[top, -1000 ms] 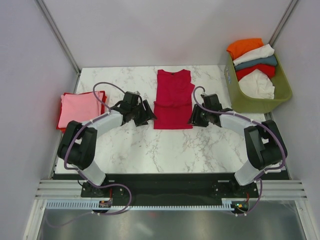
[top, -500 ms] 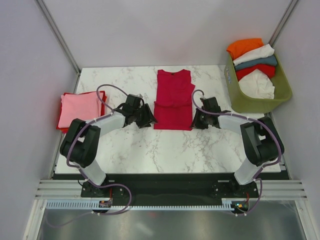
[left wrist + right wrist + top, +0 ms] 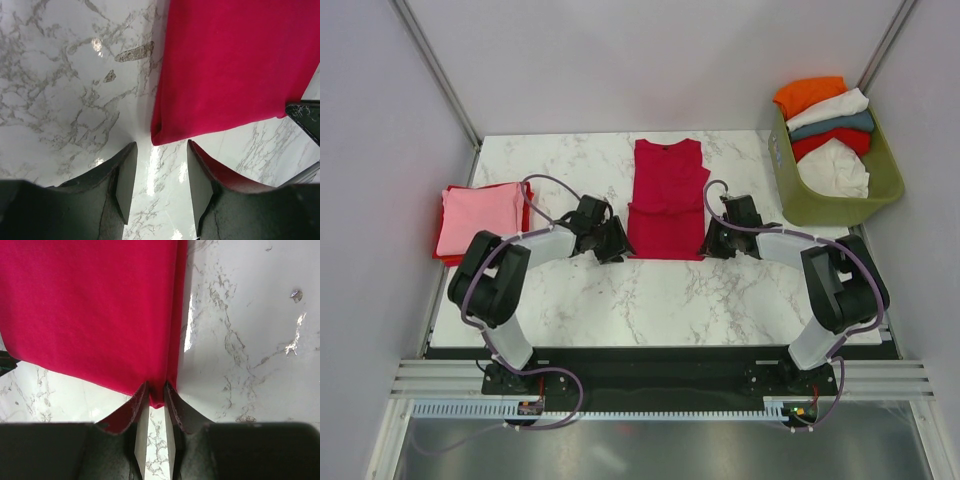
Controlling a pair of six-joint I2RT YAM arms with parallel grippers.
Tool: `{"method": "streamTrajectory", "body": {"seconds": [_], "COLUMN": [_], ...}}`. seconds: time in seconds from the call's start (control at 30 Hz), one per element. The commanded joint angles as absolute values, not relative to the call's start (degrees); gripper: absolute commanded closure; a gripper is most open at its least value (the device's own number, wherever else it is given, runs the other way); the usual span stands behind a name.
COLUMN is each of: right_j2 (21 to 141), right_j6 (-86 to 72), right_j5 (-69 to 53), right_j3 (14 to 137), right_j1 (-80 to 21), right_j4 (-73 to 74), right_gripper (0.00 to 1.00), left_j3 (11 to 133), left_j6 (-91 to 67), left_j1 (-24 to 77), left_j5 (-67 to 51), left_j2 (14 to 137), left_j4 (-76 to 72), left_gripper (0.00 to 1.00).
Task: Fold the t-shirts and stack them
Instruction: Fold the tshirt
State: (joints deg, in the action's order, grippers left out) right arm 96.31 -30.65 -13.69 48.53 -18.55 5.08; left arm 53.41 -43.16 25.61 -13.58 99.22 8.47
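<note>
crimson shirt (image 3: 235, 65): cropped by both wrist views | red shirt (image 3: 523, 208): mostly hidden under pink shirt (image 3: 478, 215)

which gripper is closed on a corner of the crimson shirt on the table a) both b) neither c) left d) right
d: the right gripper is pinched shut on a near corner of the crimson shirt, while the left gripper stands open with the other near corner just ahead of it, not yet grasped.
</note>
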Motion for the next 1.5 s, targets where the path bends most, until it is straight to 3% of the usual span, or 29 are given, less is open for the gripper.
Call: {"method": "streamTrajectory", "body": {"seconds": [0.0,0.17,0.37,0.43,0.5,0.97,1.47], "right_j2": [95.5,94.8,94.8,94.8,94.4,92.5,96.1], "right_j6": [-29.9,-29.9,-29.6,-29.5,-29.6,-28.9,-31.4], "right_j5": [-10.9,-10.5,-9.1,-8.3,-7.5,-4.5,-11.5], "right_j3": [46.9,46.9,46.9,46.8,46.3,45.3,46.3], "right_j1": [-18.6,-19.0,-19.2,-19.2,-19.3,-19.5,-20.9], "right_j4": [6.2,6.3,7.1,7.3,7.4,9.2,5.8], "right_gripper": [0.73,0.71,0.65,0.62,0.61,0.60,0.64], "left_j3": [54.1,54.8,54.8,54.7,54.8,54.7,55.2], "left_j6": [-42.4,-42.9,-43.0,-42.8,-42.7,-42.2,-41.8], "left_j1": [26.2,27.0,27.1,27.1,27.2,27.2,27.6], "left_j5": [-12.5,-10.4,-8.7,-8.7,-8.3,-7.5,-8.1], "left_j2": [101.5,102.8,103.4,103.4,103.1,102.4,102.7], "left_j4": [8.1,8.2,8.2,8.3,8.3,8.5,8.5], "left_gripper": [0.48,0.57,0.75,0.91,0.98,0.98,0.98]}}
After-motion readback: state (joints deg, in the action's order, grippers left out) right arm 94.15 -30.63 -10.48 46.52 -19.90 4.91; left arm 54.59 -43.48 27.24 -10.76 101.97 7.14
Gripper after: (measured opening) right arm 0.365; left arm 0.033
